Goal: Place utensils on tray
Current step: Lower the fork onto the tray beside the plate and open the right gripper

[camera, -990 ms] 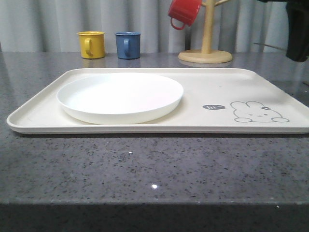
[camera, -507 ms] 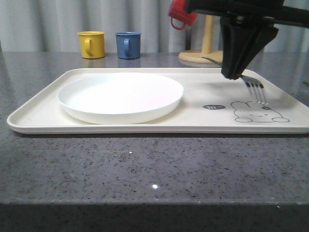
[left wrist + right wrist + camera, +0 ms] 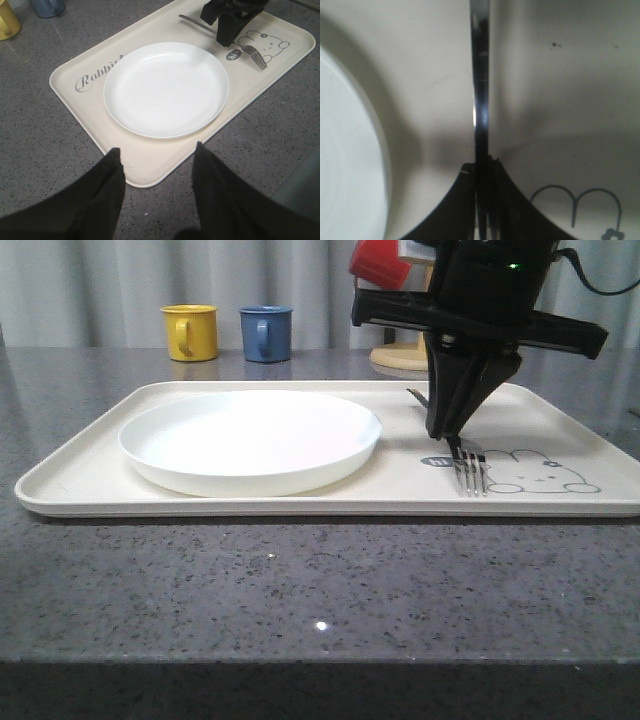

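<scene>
A shiny silver fork (image 3: 470, 475) hangs tilted over the cream tray (image 3: 90, 465), tines down beside the drawn rabbit (image 3: 540, 472). My right gripper (image 3: 447, 432) is shut on the fork's neck, and the handle sticks out behind it. In the right wrist view the fork handle (image 3: 481, 100) runs straight out from the shut right gripper (image 3: 482, 167) above the tray (image 3: 560, 75). I cannot tell whether the tines touch the tray. The left wrist view shows the fork (image 3: 255, 54) and the right gripper (image 3: 227, 35) at the far end of the tray (image 3: 150, 165). My left gripper (image 3: 157, 150) is open above the tray's corner, holding nothing.
A round white plate (image 3: 250, 440) lies on the tray's left half, close to the fork. At the back stand a yellow mug (image 3: 190, 332), a blue mug (image 3: 265, 333) and a wooden mug tree (image 3: 425, 352) with a red mug (image 3: 382, 265). The counter is grey speckled stone.
My right arm came in from the right with the fork, moved left and down, and the tines now sit low beside the rabbit. Nothing else has moved.
</scene>
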You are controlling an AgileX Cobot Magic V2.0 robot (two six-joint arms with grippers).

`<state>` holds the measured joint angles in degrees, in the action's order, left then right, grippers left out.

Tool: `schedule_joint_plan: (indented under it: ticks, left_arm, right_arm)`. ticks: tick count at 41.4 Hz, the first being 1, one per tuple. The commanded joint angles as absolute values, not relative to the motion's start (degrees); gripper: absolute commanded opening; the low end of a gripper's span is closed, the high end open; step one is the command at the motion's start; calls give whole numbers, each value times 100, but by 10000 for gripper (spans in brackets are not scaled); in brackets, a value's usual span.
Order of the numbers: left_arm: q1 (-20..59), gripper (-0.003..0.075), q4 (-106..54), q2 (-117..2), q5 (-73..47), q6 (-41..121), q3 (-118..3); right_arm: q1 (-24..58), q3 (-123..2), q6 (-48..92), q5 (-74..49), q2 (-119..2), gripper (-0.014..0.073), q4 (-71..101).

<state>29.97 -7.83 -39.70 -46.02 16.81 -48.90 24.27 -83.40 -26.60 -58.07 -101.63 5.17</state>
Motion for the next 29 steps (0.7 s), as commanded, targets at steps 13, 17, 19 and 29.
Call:
schedule_joint_plan:
  ticks: [13, 17, 19, 29]
  left_arm:
    - [3013, 302, -849, -3980, -4190, 1643, -5032]
    - [3013, 302, -849, -3980, -4190, 1643, -5032]
    - [3013, 302, -849, -3980, -4190, 1643, -5032]
    - [3013, 302, -849, -3980, -4190, 1643, -5032]
  right_arm:
    - [2431, -8519, -2720, -5660, -9898, 212, 520]
    - [2431, -8519, -2720, -5597, -9898, 249, 556]
    - [2431, -8519, -2720, -5547, -9898, 248, 562]
    - [2431, -8530, -2536, -5650, -9398, 248, 119]
